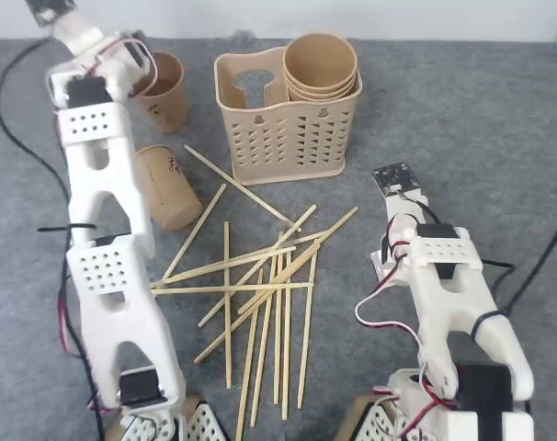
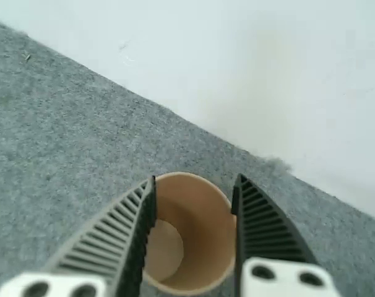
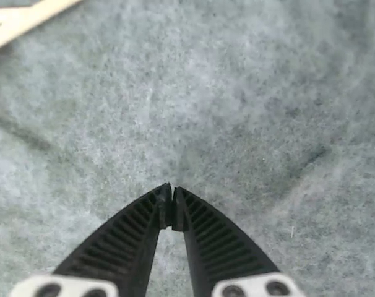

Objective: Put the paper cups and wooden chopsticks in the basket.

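Observation:
An upright brown paper cup (image 1: 164, 89) stands at the back left. My left gripper (image 1: 139, 66) hangs just over it, open, and the cup (image 2: 189, 238) shows between its two fingers (image 2: 130, 230); I cannot tell if they touch it. A second cup (image 1: 166, 187) lies on its side beside the left arm. Several wooden chopsticks (image 1: 260, 280) lie scattered across the middle. The beige slotted basket (image 1: 278, 138) at the back holds a stack of cups (image 1: 321, 62). My right gripper (image 3: 172, 189) is shut and empty, low over the carpet, with a chopstick end (image 3: 26, 18) farther off.
Grey carpet covers the table, with bare room to the right of the basket and of the chopsticks. The right arm (image 1: 444, 276) rests at the front right, black cables trailing beside both arms. A white wall (image 2: 237, 62) runs along the back edge.

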Tool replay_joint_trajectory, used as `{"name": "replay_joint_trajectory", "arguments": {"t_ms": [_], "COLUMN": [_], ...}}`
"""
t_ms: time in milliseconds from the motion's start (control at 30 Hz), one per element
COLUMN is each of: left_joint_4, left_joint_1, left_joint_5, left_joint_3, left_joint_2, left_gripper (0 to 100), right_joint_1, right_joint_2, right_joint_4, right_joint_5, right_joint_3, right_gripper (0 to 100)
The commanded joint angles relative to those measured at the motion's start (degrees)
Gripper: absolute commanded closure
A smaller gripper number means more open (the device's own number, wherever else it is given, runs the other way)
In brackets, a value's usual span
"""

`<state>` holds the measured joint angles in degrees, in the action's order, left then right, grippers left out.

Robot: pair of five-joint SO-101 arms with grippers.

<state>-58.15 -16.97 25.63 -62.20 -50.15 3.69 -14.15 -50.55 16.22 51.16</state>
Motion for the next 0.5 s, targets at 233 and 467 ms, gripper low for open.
{"name": "replay_joint_trajectory", "arguments": {"t_ms": [233,467], "left_joint_4": [-10.64,-7.56], "left_joint_1": [-4.22,-4.75], "left_joint_5": [0.53,0.70], "left_joint_3": [-4.00,6.64], "left_joint_2": [0.35,0.35], "left_gripper": [80,80], "right_joint_1": [0.40,0.40], "right_joint_2": [0.13,0.13], "right_joint_4": [0.48,0.40], "right_joint_5": [0.35,0.44], "right_joint_3": [-1.23,-1.23], "right_gripper": [99.1,99.1]}}
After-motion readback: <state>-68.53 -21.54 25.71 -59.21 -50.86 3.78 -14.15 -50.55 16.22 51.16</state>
